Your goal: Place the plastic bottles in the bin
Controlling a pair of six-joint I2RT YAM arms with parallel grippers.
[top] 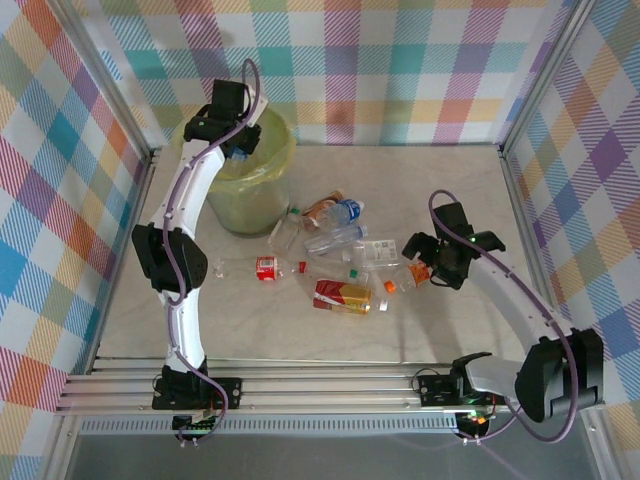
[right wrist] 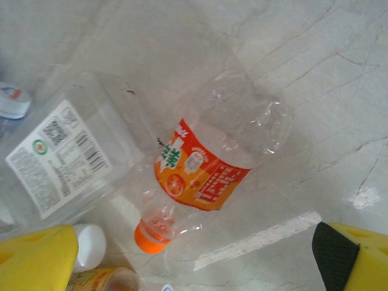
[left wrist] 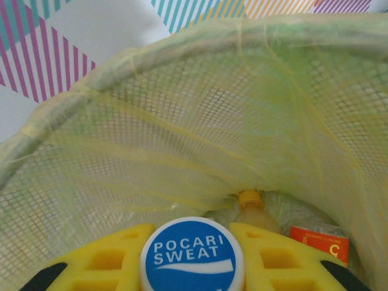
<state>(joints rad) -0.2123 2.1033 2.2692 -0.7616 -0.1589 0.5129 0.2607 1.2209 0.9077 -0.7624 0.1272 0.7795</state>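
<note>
A blue-capped bottle [left wrist: 193,254] is being clamped by the nearly closed left gripper [top: 234,138] over the bin [top: 262,190]. The right gripper [right wrist: 194,248] is being held spread wide, empty, above an orange-labelled bottle [right wrist: 206,163] lying among other bottles [top: 335,240] on the table [top: 460,190].

One bin [top: 243,208] and roughly ten plastic bottles [top: 342,296], jumbled.

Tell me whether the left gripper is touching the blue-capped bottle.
Touching. The left wrist view shows the blue-capped bottle pinched by its cap between the left gripper's yellow fingers, above the bin.
</note>
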